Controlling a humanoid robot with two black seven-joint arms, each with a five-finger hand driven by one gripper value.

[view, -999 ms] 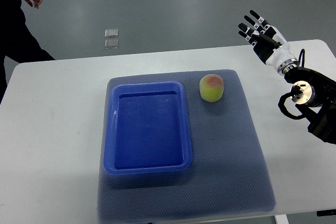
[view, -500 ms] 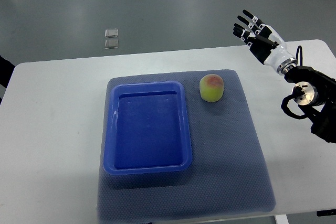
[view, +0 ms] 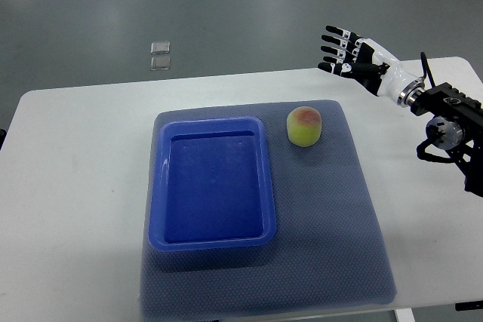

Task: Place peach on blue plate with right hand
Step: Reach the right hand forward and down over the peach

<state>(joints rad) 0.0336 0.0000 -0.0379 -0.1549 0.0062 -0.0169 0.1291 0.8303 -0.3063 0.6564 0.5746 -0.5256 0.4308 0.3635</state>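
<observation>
Yellow-green with a red blush, the peach sits on the grey mat just right of the blue plate, not touching it. My right hand hovers beyond and right of the peach, well apart, fingers spread, holding nothing. I reckon the round fruit could roll off the mat if I come down off-centre or close too early. Nothing blocks the way; two small clear squares lie on the floor, far beyond the white surface.
</observation>
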